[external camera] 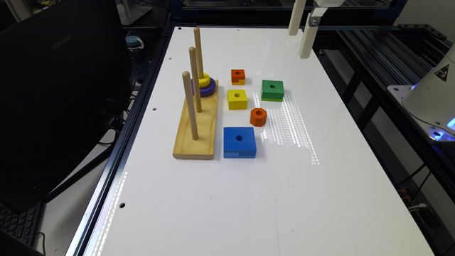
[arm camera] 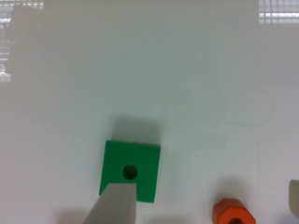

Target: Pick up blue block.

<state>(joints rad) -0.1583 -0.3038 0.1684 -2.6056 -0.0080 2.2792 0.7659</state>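
Well above table, claw [external camera: 300, 32] parted, blue block [external camera: 239, 142] untouched

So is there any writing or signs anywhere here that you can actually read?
"SAMSUNG": faint, on the back of the black monitor at the exterior view's left.
Warning triangle sticker on the white robot base: a symbol, too small to make out.
The blocks carry no text.

Green block [arm camera: 133, 167] beside orange block [arm camera: 233, 212]
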